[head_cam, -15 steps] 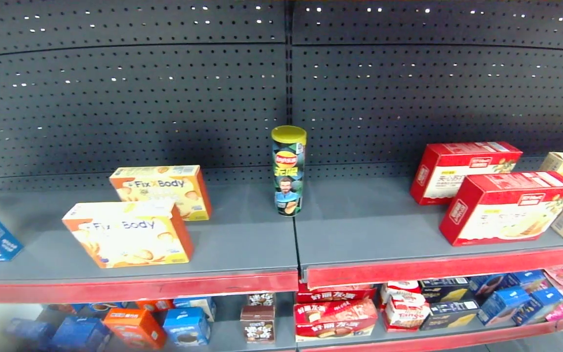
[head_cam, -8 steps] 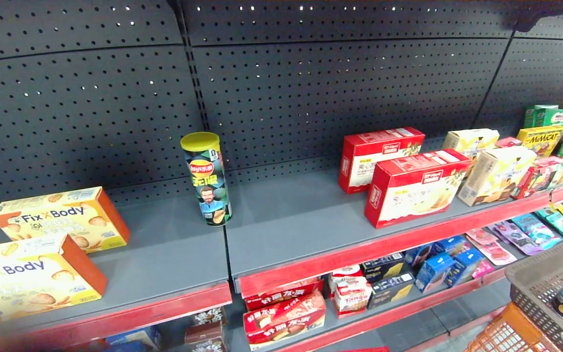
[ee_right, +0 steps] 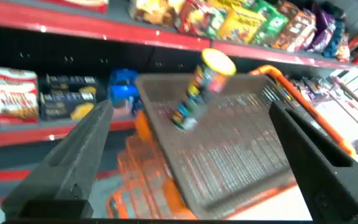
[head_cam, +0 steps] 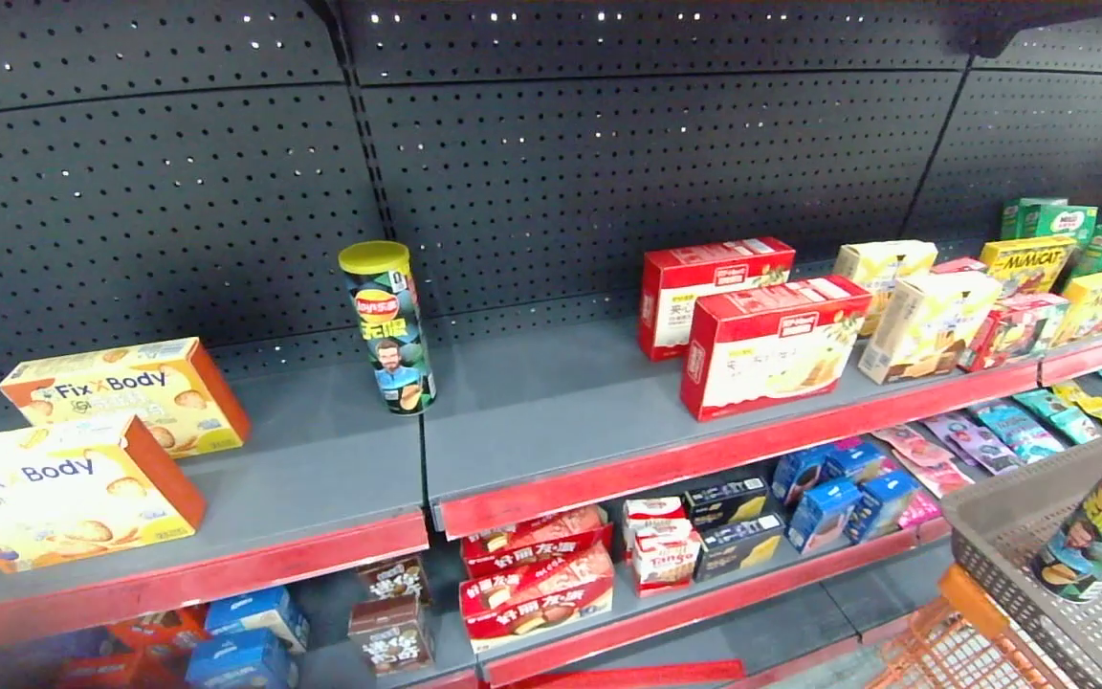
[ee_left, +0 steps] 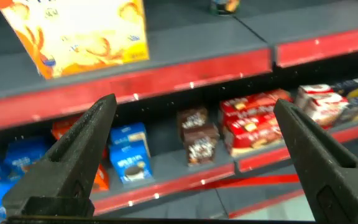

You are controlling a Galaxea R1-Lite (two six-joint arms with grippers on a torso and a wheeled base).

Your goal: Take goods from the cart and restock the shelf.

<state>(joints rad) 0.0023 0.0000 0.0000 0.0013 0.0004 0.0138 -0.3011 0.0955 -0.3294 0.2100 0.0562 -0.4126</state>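
One yellow-lidded chip can (head_cam: 1098,528) leans inside the grey cart basket (head_cam: 1010,565).

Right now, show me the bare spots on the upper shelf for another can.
Widest gap: bare shelf between the standing can and the red boxes. A narrower strip lies between the can and the yellow boxes. Right of the red boxes, cartons stand packed together.
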